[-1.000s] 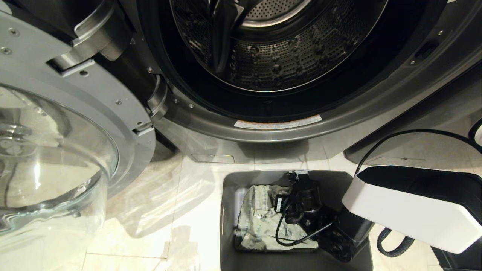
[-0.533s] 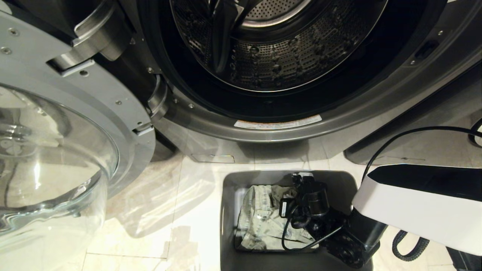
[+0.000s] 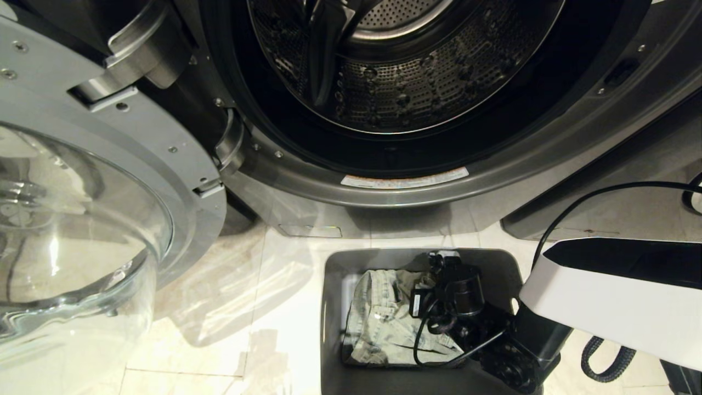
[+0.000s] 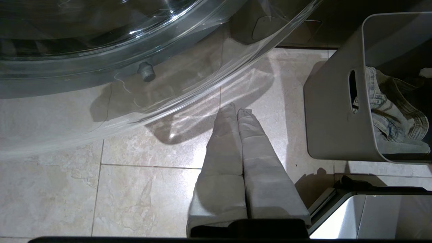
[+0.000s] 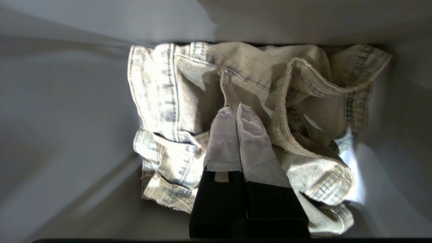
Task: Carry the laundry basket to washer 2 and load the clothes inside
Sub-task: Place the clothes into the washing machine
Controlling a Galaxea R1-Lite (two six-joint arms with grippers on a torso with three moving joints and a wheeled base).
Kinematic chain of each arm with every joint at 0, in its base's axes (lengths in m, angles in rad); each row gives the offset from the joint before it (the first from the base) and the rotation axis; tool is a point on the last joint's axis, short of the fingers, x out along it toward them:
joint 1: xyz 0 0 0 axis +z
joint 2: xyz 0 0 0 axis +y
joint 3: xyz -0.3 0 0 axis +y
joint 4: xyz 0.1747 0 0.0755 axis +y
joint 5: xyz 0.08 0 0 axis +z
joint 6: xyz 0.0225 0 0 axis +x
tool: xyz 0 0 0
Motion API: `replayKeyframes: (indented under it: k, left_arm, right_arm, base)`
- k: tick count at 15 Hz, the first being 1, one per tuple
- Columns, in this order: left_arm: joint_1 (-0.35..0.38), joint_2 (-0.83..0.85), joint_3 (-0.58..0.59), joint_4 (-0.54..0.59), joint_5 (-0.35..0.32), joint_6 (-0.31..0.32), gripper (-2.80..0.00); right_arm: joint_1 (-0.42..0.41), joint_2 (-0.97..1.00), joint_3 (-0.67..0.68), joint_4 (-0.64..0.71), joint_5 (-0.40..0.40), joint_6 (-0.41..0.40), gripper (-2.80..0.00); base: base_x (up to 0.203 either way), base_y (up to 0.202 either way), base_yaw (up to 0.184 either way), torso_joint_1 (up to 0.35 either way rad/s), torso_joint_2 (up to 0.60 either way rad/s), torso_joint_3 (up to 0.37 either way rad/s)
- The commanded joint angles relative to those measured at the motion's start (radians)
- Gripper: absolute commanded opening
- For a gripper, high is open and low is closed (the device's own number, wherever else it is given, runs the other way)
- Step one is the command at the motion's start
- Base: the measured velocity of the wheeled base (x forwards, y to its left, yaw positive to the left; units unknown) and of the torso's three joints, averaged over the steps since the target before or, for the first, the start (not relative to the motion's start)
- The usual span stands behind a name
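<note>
The grey laundry basket point(image 3: 330, 307) stands on the floor just in front of the washer point(image 3: 395, 181), whose number label is out of view. Its door point(image 3: 82, 219) is swung open to the left and the steel drum point(image 3: 395, 82) is bare. The clothes point(image 3: 378, 321), a crumpled pale denim garment point(image 5: 175, 87), lie on the basket's bottom. My right arm point(image 3: 458, 296) reaches down into the basket. The right gripper point(image 5: 236, 109) is shut with nothing between its fingers, its tips just over the denim. My left gripper point(image 4: 236, 110) hangs shut above the floor tiles, beside the basket point(image 4: 330, 118).
The glass bowl of the open door point(image 4: 135, 50) bulges low over the tiles on the left. A second dark machine's base point(image 3: 603, 208) stands to the right of the washer. A black cable point(image 3: 576, 203) loops over my right forearm.
My right arm has shifted a little to the right and towards me inside the basket, still shut. The left gripper, the basket and the clothes have not moved.
</note>
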Motion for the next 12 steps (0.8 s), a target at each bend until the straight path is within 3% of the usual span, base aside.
replayKeyframes:
  k: [1,7,12]
  left_arm:
    - [-0.001,0.001,0.000,0.000,-0.001,0.002,-2.80]
    - [-0.001,0.001,0.000,0.000,-0.003,0.007,-2.80]
    - [-0.001,0.001,0.000,-0.002,-0.003,0.007,-2.80]
  right_arm:
    - [0.000,-0.011,0.020,-0.007,-0.001,0.003,-2.80]
    - [0.000,-0.012,0.030,-0.007,0.001,0.003,-2.80]
    - [0.002,-0.008,0.029,-0.006,0.008,0.000,-2.80]
  base:
    - [0.000,0.000,0.000,0.000,0.00,0.000]
    - [0.000,0.000,0.000,0.000,0.00,-0.005]
    - [0.000,0.000,0.000,0.000,0.00,-0.170]
